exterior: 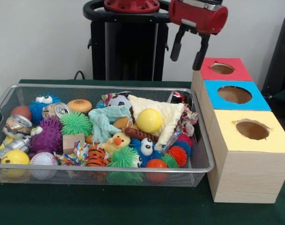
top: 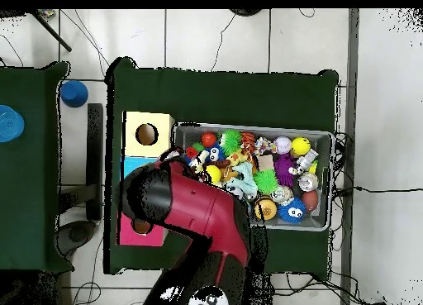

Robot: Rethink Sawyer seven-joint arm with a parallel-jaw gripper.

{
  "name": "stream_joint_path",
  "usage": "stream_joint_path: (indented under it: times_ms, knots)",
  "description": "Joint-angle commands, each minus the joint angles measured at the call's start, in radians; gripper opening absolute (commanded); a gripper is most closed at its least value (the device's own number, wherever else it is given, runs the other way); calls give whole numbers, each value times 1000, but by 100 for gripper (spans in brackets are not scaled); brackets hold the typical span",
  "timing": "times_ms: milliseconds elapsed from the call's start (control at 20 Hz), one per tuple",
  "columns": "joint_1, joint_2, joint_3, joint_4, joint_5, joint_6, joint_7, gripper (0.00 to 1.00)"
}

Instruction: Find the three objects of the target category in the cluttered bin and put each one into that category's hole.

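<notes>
At the front of the dark green cloth-covered table (exterior: 133, 208) sits the large shallow silver wire-mesh bin (exterior: 204, 154), packed with toys. Nearest the front rim lie a yellow smiley-face ball (exterior: 14, 157), a white baseball with red stitching (exterior: 43, 159), a striped orange tiger toy (exterior: 96, 157), a green spiky rubber ball (exterior: 122, 157) and a plain orange ball (exterior: 157, 164). Behind these come a purple spiky ball (exterior: 48, 136), a small wooden block (exterior: 73, 142), a yellow rubber duck (exterior: 116, 140) and a blue furry toy with big white eyes (exterior: 146, 147). In the middle of the heap a smooth yellow ball (exterior: 149, 120) rests on a cream knitted cloth (exterior: 168, 117), beside a crumpled pale green cloth (exterior: 104, 122). Dented silver drink cans (exterior: 18, 125) lie at the left side; no writing on them can be read. Toward the far rim are a small black-and-white football (exterior: 119, 101) and a bun-shaped brown toy (exterior: 79, 105). One see-through shiny plastic bag (exterior: 173, 140) seems to be wedged near the bin's right side, under the cream cloth's edge; the others cannot be made out.

Right of the bin stand three pale wooden boxes in a row: the yellow-faced box (exterior: 250, 154) nearest, then the blue-faced box (exterior: 255, 101) with its big round hole (exterior: 234, 94), then the red-faced box (exterior: 241, 72) farthest.

Above the bin's right end hangs the red and black gripper (exterior: 187, 51), its two dark fingers (exterior: 176, 46) spread apart and holding nothing. The overhead view shows the red arm (top: 202, 207) reaching over the boxes.
</notes>
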Motion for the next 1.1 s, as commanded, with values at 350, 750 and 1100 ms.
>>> stream_joint_path:
  times_ms: [350, 750, 1100]
  knots:
    - [-42, 48, 154, 63, -129, -65, 8, 100]
    - [-34, 80, 137, 30, -166, -98, 52, 100]
    - [-47, 122, 138, 2, -182, -139, 61, 100]
